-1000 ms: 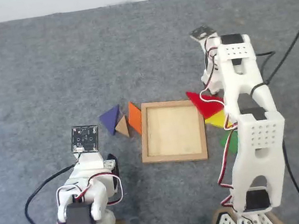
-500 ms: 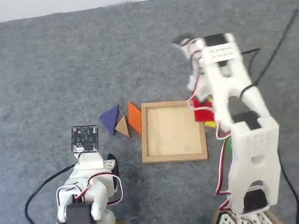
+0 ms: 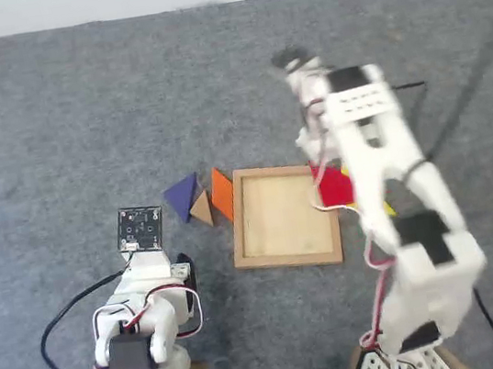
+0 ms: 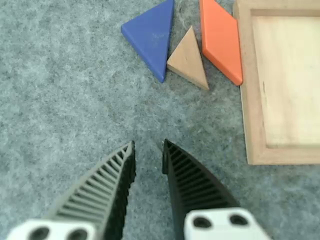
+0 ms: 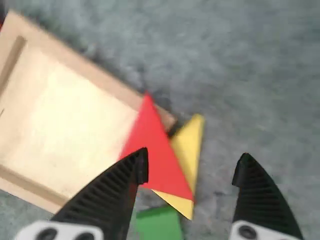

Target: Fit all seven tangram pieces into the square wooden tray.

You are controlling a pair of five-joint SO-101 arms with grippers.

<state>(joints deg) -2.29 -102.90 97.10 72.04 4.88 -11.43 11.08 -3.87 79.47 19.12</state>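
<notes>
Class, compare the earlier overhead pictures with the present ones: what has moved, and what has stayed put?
The right pincer swung toward the tray and now hangs open over the red triangle, which seems nudged nearer the tray. Nothing was gripped. The left pincer, tray, blue triangle, tan triangle and orange parallelogram stayed put.

A square wooden tray point(image 3: 237, 228) is seen flat on the grey carpeted desk point(image 3: 50, 112). Just off its left rim, an orange parallelogram piece point(image 3: 221, 194), a small tan triangle point(image 3: 201, 210) and a blue triangle point(image 3: 181, 194) are bunched together. A red triangle point(image 3: 335, 188) is laid across the right rim, partly covered by the white right arm point(image 3: 368, 129), with a yellow piece point(image 3: 389, 210) peeking out beside it.
</notes>
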